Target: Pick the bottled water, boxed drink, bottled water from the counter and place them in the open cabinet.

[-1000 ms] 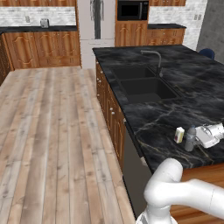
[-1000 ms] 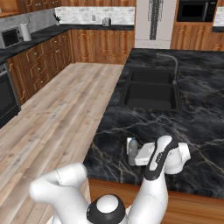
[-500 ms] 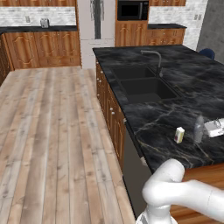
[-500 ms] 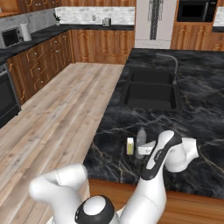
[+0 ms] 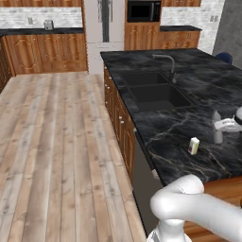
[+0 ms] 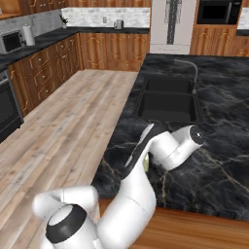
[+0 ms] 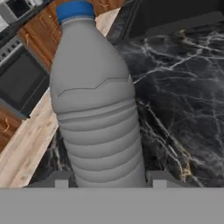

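Two dark fingertips (image 7: 60, 179) flank the base of the greyish bottled water (image 7: 96, 109), and my pincer (image 7: 107, 180) looks closed on its lower body, low on the ribbed section. It fills the hand view, blue cap farthest from me. In the left base view the bottle (image 5: 217, 128) is upright over the black marble counter (image 5: 165, 137), my hand at the right edge. I judge it light, smooth plastic that may give slightly and slip; gripping across the ribs suits it. Just beside stands the boxed drink (image 5: 194, 145). Farther off, the sink (image 5: 158, 92).
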{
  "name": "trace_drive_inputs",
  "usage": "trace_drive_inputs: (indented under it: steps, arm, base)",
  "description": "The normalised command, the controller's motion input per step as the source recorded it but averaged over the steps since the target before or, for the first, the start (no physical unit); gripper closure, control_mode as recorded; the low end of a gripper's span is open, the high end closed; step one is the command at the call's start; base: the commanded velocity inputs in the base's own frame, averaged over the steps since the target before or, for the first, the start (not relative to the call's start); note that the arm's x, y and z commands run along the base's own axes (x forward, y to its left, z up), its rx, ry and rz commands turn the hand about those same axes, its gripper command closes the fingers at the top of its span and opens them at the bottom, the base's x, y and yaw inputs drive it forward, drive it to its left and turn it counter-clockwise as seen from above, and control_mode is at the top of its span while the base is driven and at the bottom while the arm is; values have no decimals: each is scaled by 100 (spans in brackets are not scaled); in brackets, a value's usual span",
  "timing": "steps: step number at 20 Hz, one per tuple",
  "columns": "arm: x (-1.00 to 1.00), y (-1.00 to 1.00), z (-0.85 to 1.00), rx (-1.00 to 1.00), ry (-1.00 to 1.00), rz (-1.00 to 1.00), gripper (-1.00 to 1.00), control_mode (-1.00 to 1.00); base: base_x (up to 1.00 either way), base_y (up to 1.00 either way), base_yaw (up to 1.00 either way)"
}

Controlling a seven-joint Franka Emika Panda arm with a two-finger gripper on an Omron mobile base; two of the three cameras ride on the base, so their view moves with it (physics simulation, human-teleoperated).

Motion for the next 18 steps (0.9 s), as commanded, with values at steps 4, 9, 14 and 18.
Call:
trace_drive_inputs:
  steps: [4,9,14,18]
  arm:
    - [0,50,59,-23,16,-50,100,-100]
    - [0,72,62,-17,16,-46,100,-100]
    - [-19,87,65,-12,7,-41,100,-100]
    - [-17,100,64,-12,-1,-37,100,-100]
  base:
    - [0,0,0]
    - [0,0,0]
    - [0,0,0]
    - [0,0,0]
